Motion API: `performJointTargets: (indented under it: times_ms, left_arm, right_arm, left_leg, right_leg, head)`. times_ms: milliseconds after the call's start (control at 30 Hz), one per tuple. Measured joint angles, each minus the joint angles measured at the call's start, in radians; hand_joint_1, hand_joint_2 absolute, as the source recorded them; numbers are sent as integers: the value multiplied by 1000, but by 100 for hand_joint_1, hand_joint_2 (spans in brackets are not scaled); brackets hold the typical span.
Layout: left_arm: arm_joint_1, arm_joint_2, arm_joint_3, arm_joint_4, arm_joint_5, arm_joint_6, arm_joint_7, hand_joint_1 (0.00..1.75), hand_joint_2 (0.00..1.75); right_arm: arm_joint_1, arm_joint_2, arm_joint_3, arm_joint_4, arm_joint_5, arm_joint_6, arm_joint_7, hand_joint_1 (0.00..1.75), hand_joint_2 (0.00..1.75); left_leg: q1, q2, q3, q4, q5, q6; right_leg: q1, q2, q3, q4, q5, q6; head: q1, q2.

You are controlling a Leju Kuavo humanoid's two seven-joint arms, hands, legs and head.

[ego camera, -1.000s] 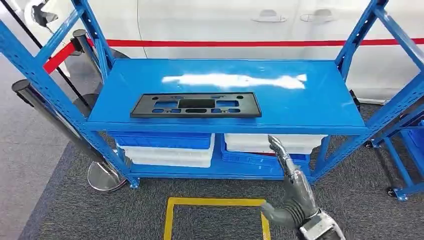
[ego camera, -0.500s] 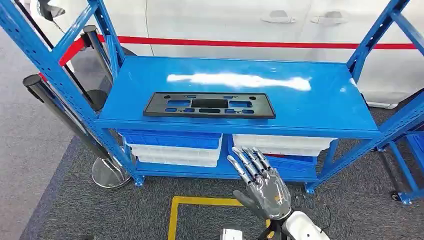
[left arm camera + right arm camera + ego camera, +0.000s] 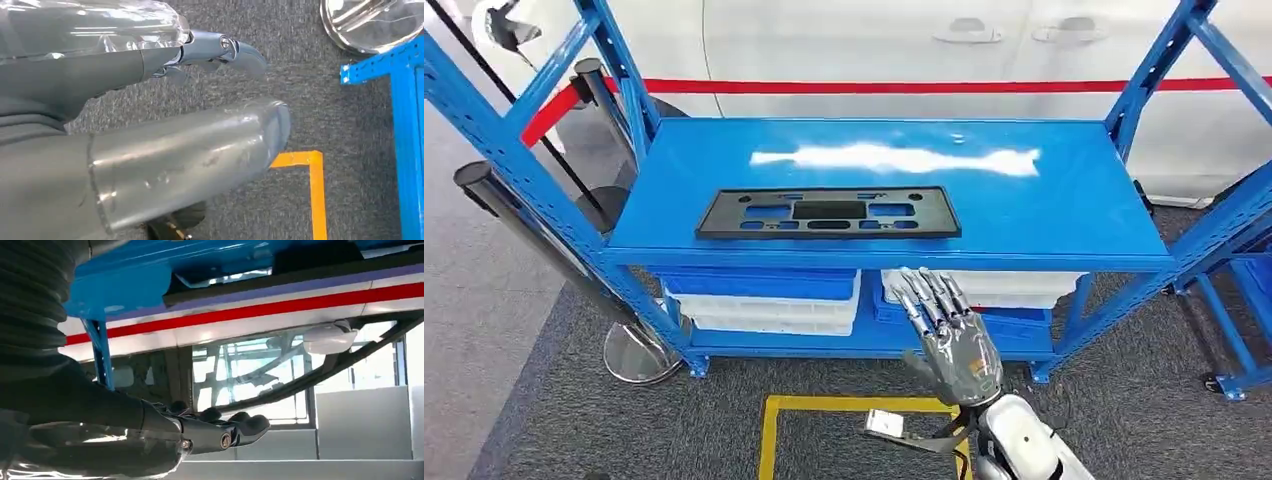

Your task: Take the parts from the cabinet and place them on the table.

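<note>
A flat black plastic part (image 3: 826,212) with several cut-outs lies on the top of the blue cabinet shelf (image 3: 1044,215), left of centre near the front edge. My right hand (image 3: 949,335) is raised in front of the shelf's front edge, below and right of the part. Its fingers are spread, point up and hold nothing. The right wrist view has the same hand's fingers (image 3: 220,435) stretched out under the blue shelf. My left hand (image 3: 200,90) hangs over the grey carpet with nothing in it, thumb and fingers apart.
White and blue bins (image 3: 764,295) sit on the lower shelf. Black stanchion posts stand at the left, one on a chrome base (image 3: 639,352). A yellow floor marking (image 3: 769,435) lies in front of the cabinet. A white car with a red stripe (image 3: 874,87) is behind, another blue rack (image 3: 1239,300) at right.
My right hand has turned from edge-on to back-facing with fingers spread, and has moved left and down toward the shelf edge. The camera swayed slightly; the part has not moved.
</note>
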Motion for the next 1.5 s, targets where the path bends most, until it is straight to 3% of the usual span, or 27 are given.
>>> performJointTargets:
  times_ms: [33,67,133,200,300,333,367,400,467,500,533,633,667,700,733,800,867,933,1000,1033,1067,1167,1233,1300,1367,1433,1500]
  left_arm:
    - [0,0,0,4,0,-1,1,0,0]
    - [-1,2,-2,6,0,-4,1,0,0]
    - [2,2,-5,6,2,-13,2,0,0]
    - [1,2,-7,7,1,-17,7,0,0]
    - [-5,6,-20,7,-11,-19,19,0,0]
    - [-5,6,-24,7,-13,-20,22,0,0]
    - [-5,6,-25,7,-13,-20,24,0,0]
    - [-5,6,-26,7,-14,-20,26,0,0]
    - [-6,8,-28,7,-18,-18,33,0,0]
    - [-7,8,-31,7,-18,-18,36,0,0]
    - [-8,5,-34,7,-18,-18,39,0,0]
    - [-11,10,-42,7,-18,-16,44,0,0]
    - [-13,11,-45,7,-19,-16,45,0,0]
    - [-12,13,-45,7,-19,-16,45,0,0]
    - [-13,15,-46,7,-19,-16,45,0,0]
    - [-16,21,-46,7,-18,-15,45,0,0]
    - [-12,22,-47,7,-17,-15,45,0,0]
    - [-10,24,-47,7,-16,-15,45,0,0]
    - [-11,28,-47,7,-16,-15,45,0,0]
    - [-12,27,-47,7,-16,-15,46,0,0]
    - [-11,31,-47,7,-14,-15,46,0,0]
    - [-7,30,-47,7,-13,-16,47,0,0]
    - [-8,32,-47,7,-13,-16,47,0,0]
    - [-9,33,-47,7,-13,-16,47,0,0]
    - [-7,33,-47,8,-13,-16,47,0,0]
    - [-7,34,-47,8,-9,-17,45,0,0]
    - [-7,36,-47,10,-4,-16,45,0,0]
  right_arm:
    - [-3,5,-1,3,-16,-1,-10,0,175]
    - [-3,13,-1,6,-37,-1,-22,0,175]
    - [-5,24,-1,13,-70,5,-42,0,175]
    - [-13,38,0,21,-86,13,-50,0,175]
    - [-37,59,1,51,-120,25,-54,0,175]
    - [-40,65,1,63,-130,27,-55,0,175]
    - [-41,70,2,73,-135,30,-56,0,175]
    - [-44,76,2,82,-141,32,-59,0,175]
    - [-58,81,3,95,-153,36,-63,0,175]
    - [-66,86,3,99,-158,39,-64,0,175]
    - [-76,89,4,103,-161,40,-66,0,175]
    - [-87,99,6,114,-162,42,-70,0,175]
    - [-91,100,6,118,-164,42,-71,0,175]
    - [-92,104,7,121,-167,44,-71,0,175]
    - [-96,107,8,124,-173,48,-72,0,175]
    - [-100,112,9,129,-180,54,-73,0,175]
    - [-102,112,9,136,-186,60,-73,0,175]
    - [-102,113,10,143,-191,63,-73,0,175]
    - [-104,113,10,144,-193,65,-73,0,175]
    - [-107,113,10,145,-194,66,-73,0,175]
    - [-110,113,10,146,-196,69,-73,0,175]
    - [-113,113,10,147,-199,70,-72,0,175]
    - [-116,113,10,147,-204,71,-73,0,175]
    - [-122,113,10,150,-212,75,-72,0,175]
    - [-120,113,10,156,-215,80,-72,0,175]
    - [-120,113,10,161,-220,86,-73,0,175]
    - [-122,113,10,161,-228,90,-73,0,175]
  left_leg:
    - [-10,-4,7,-15,-7,7]
    - [-8,-5,1,-6,-7,24]
    - [-12,-5,-1,-4,-8,37]
    - [-8,-4,2,-10,-2,55]
    - [-13,-3,-2,-10,-2,68]
    - [-17,-3,-3,-10,-2,70]
    - [-20,-4,-1,-10,-3,72]
    - [-24,-6,0,-10,-3,73]
    - [-32,-8,5,-10,-4,74]
    - [-33,-8,7,-10,-4,74]
    - [-37,-6,2,-10,-5,70]
    - [-26,-4,-2,-13,-2,58]
    - [-33,-5,2,-16,-3,50]
    - [-28,-4,-1,-1,-14,47]
    - [-28,-3,-15,32,-38,40]
    - [-21,-3,-80,168,-106,30]
    - [-11,-3,-130,260,-124,17]
    - [-3,-2,-100,187,-62,8]
    - [6,1,-27,24,16,-2]
    - [-1,-2,-20,17,-12,-2]
    - [-3,-5,-18,12,-7,16]
    - [-6,-5,-20,12,-7,36]
    - [-2,-4,-14,2,-2,51]
    - [-4,-4,-15,3,-4,59]
    - [-7,-4,-15,3,-6,62]
    - [-8,-6,-11,3,-9,63]
    - [-9,-10,0,3,-15,59]
  right_leg:
    - [6,2,-6,12,-4,7]
    - [7,2,-9,10,-1,11]
    - [5,2,-8,8,0,15]
    - [2,1,-14,29,-22,24]
    - [4,2,-116,240,-127,26]
    - [4,2,-149,304,-144,25]
    - [5,2,-160,320,-133,22]
    - [8,2,-148,288,-101,15]
    - [19,3,-79,139,-14,-10]
    - [28,3,-41,57,18,-30]
    - [31,0,-27,36,0,-47]
    - [40,2,-30,18,6,-42]
    - [31,2,-23,1,13,-42]
    - [25,-4,-11,-15,20,-33]
    - [23,-3,-7,-19,20,-34]
    - [22,-5,-5,-18,18,-38]
    - [20,-5,-5,-14,15,-36]
    - [14,-4,-5,-4,6,-28]
    - [9,-4,-4,16,-10,-15]
    - [13,-2,-10,22,-15,-7]
    - [16,-1,-15,30,-17,-2]
    - [14,-1,-12,24,-16,7]
    - [9,0,-24,57,-42,17]
    - [7,0,-102,206,-116,22]
    - [7,0,-171,324,-145,23]
    - [7,0,-166,283,-89,18]
    - [10,1,-87,109,13,2]
  head:
    - [-7,0]
    - [-5,0]
    - [-1,0]
    - [2,0]
    - [7,0]
    - [7,0]
    - [7,0]
    - [8,0]
    - [12,0]
    - [12,0]
    - [6,0]
    - [7,0]
    - [7,0]
    - [8,0]
    - [5,0]
    - [3,0]
    - [3,0]
    - [4,0]
    - [3,0]
    - [-2,0]
    - [-3,0]
    - [2,0]
    - [5,0]
    - [8,0]
    - [8,0]
    - [9,0]
    - [10,0]
